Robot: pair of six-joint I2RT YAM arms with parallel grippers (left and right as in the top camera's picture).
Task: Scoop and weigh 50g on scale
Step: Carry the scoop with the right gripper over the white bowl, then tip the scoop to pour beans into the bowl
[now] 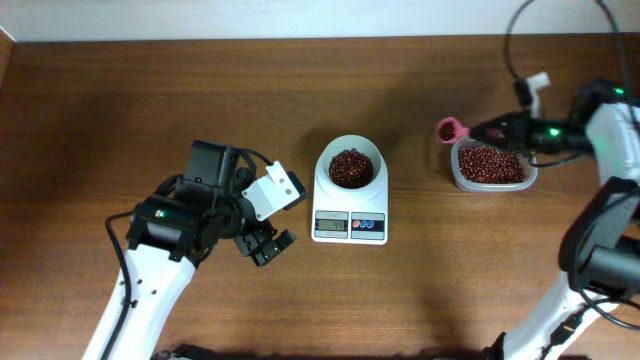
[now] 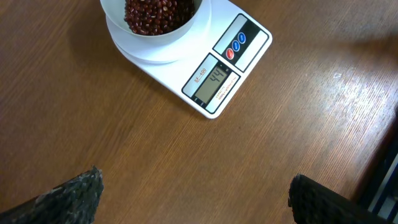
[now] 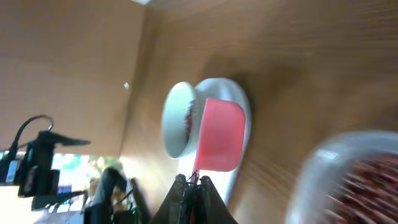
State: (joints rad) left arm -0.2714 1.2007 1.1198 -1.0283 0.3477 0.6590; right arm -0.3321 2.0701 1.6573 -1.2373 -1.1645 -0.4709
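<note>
1. The scale [image 1: 350, 225] sits at the middle of the table, with its bowl [image 1: 351, 167] of red beans [image 2: 155, 15] at its 12 o'clock end; the clear tub [image 1: 490, 165] holding more beans lies at the scale's 3 o'clock, well apart from it
2. The right gripper [image 3: 194, 182] is clenched on the handle of the pink scoop [image 3: 217, 134], which hovers at the tub's 10 o'clock corner; the scoop carries beans
3. The left gripper [image 1: 270, 245] hangs released and empty at the scale's 9 o'clock, jaws wide, with its camera looking at the display [image 2: 211, 84]
4. The display reads 44, so the bowl looks a little short of target and the step in hand is a small top-up
5. To do it well, take only a shallow part-scoop from the tub, carry it level to above the bowl, and tip it slowly so the beans drop a few at a time; a full scoop dumped at once would likely overshoot
6. Keep the scoop clear of the bowl rim and the platform, since a touch would probably upset the reading
7. A small label beside the digits seems to read SF-400, though the print is too fine to be sure; the marks on the red and blue buttons [image 2: 231, 53] cannot be read, and no brand name shows
</note>
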